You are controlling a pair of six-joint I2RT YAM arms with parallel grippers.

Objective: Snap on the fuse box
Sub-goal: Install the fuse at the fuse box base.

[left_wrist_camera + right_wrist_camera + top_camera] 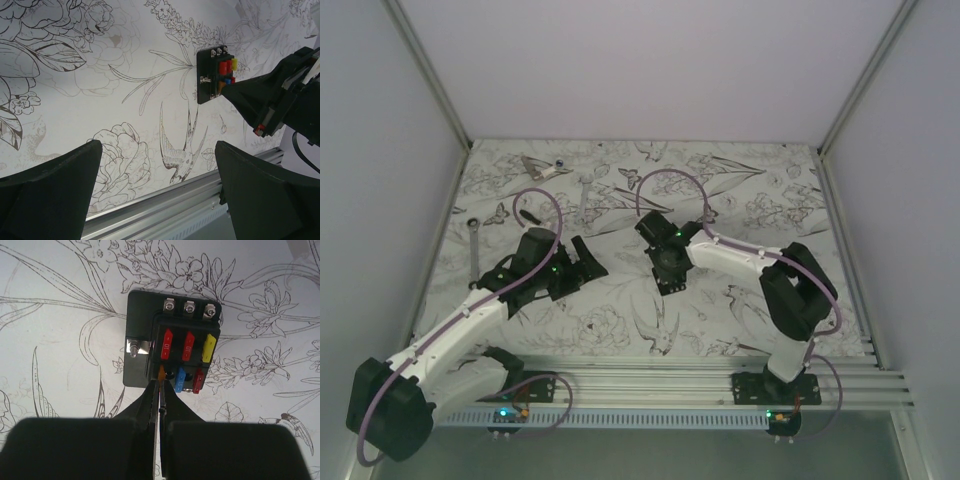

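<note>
At mid-tabletop [60, 340] the flat black plastic fuse box [140, 340] is lying. Your right tool [160, 390] is sitting pressed together at its orange fuse [161, 372], and your left tool [157, 150] is hanging spread. Probably light and rigid, so take the outer edges.

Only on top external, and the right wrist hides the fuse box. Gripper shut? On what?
Observer: Shut. Right gripper tips meet at the orange fuse in the fuse box; can't tell if it's pinched.
Operator: Neighbouring slots?
Observer: Blue fuse next to the orange one, a red fuse past it.
Operator: Left holding anything?
Observer: No. The left gripper is open and empty, with the box in its camera's view.
</note>
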